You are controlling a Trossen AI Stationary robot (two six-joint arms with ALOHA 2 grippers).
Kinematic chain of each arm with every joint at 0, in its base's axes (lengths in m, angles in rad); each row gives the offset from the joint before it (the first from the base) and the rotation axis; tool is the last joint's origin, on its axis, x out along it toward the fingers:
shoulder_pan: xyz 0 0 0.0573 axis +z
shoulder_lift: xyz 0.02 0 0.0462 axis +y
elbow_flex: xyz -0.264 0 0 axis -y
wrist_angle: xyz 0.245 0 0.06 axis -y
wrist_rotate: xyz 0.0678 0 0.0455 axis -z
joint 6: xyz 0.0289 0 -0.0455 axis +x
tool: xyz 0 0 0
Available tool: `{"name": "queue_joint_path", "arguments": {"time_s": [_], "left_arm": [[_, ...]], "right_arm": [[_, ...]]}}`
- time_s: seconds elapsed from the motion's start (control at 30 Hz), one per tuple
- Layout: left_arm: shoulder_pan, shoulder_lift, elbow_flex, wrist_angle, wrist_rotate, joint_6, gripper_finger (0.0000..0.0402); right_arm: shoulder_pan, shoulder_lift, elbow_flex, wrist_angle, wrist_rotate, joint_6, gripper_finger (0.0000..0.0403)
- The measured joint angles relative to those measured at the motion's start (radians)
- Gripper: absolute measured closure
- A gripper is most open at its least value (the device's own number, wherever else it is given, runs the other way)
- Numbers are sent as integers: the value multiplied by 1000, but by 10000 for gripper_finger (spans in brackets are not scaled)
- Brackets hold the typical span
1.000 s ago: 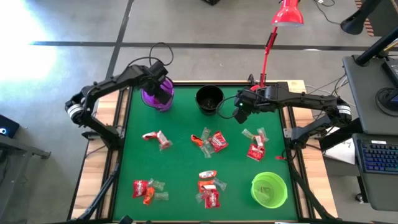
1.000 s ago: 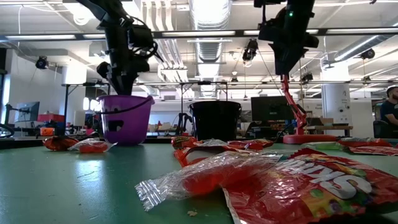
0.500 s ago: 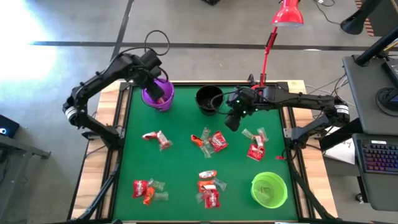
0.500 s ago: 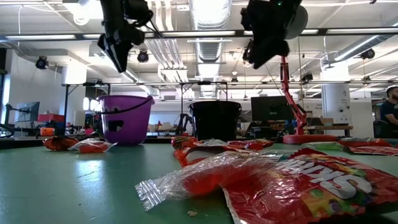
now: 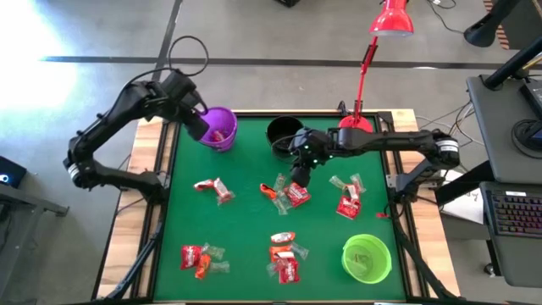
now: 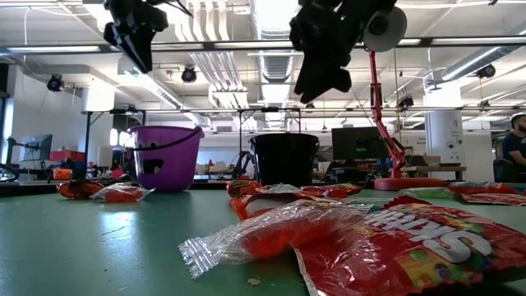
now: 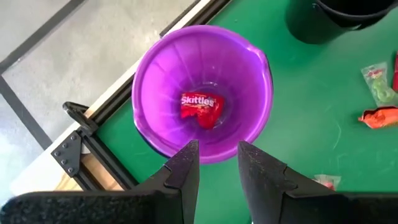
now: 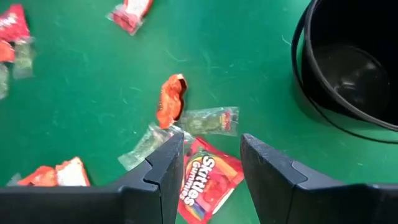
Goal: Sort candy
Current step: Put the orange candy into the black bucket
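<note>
This is a big open lab or workshop hall. Bare ducts [image 6: 275,20] and pipes run under the ceiling, with strip lights between them. Past the far edge of the green table [image 6: 90,238] stand monitors [image 6: 355,143] and cluttered benches. Beside the table sits a desk with a keyboard [image 5: 515,212], and cables [image 5: 445,10] trail over the grey concrete floor [image 5: 254,34].

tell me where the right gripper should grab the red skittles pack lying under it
Likely best from straight above, across the narrow width of the red Skittles pack, near its middle. It lies flat on the green table, so only a top-down pinch seems to fit. The open right gripper hangs right over it. A clear greenish candy lies at one end, so stay away from that end.
</note>
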Motion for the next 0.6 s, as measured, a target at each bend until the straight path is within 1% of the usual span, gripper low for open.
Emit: {"name": "queue_joint_path", "arguments": {"time_s": [0.1,0.2,0.27,0.47,0.6], "left_arm": [[0,-41,-37,7,0,17,309],[0,-83,-84,8,0,26,309],[0,-114,-122,9,0,26,309],[0,-201,-255,29,0,27,309],[0,-252,-338,35,0,30,309]], "right_arm": [[0,43,0,11,-4,42,255],[-2,96,3,47,-81,8,255],[-2,139,28,56,-108,-12,255],[27,259,185,57,-104,2,255],[54,339,314,11,-108,-70,251]]}}
